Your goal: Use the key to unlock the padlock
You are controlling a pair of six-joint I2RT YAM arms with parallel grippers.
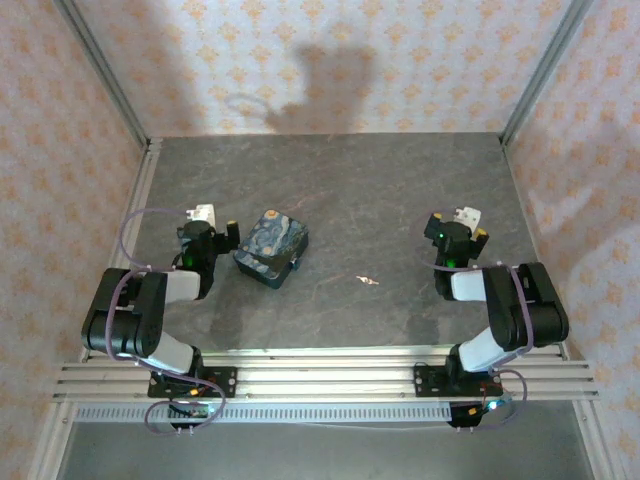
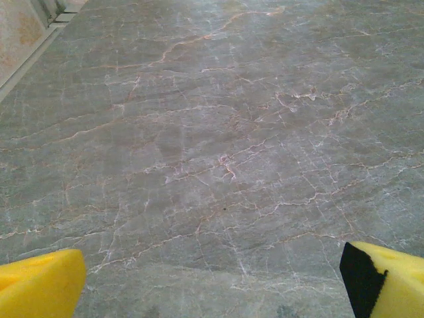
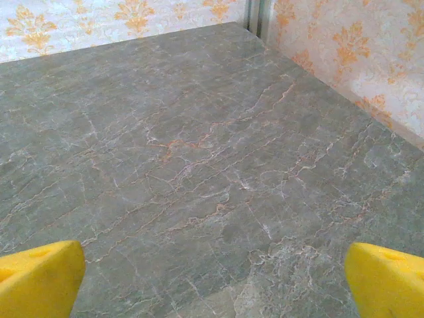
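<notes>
Peering down from the top camera, we can barely make out the padlock point(image 1: 293, 265): one small dark speck tucked against the near right corner of the single blue swirl-painted tin point(image 1: 270, 245), its shackle too small to tell. One key point(image 1: 367, 281) lies as a pale sliver on the table point(image 1: 400, 180), between the two arms and apart from the tin. The left gripper point(image 2: 212, 291) and right gripper point(image 3: 212, 285) each show two yellow fingertips point(image 2: 40, 281), cut off at the frame's lower corners, spread wide over bare marbled surface, holding nothing.
</notes>
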